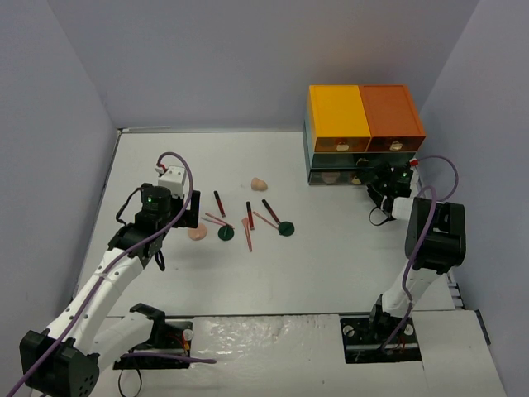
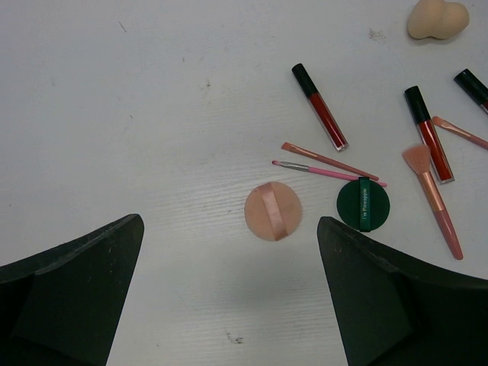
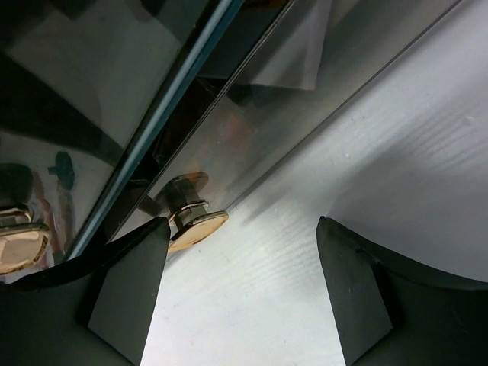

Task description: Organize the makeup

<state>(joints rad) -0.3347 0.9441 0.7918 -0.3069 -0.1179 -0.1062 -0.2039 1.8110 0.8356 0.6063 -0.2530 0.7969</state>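
Though scattered, two green discs (image 1: 225, 232), one peach puff (image 2: 273, 211), one beige sponge (image 2: 437, 19).

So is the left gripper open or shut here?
Open: the left gripper has its fingers spread wide, holding nothing; the peach puff lies untouched beyond them.

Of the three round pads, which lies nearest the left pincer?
The peach pad with the ribbon strap, just ahead of the open left pincer; the two dark green discs lie farther to its right.
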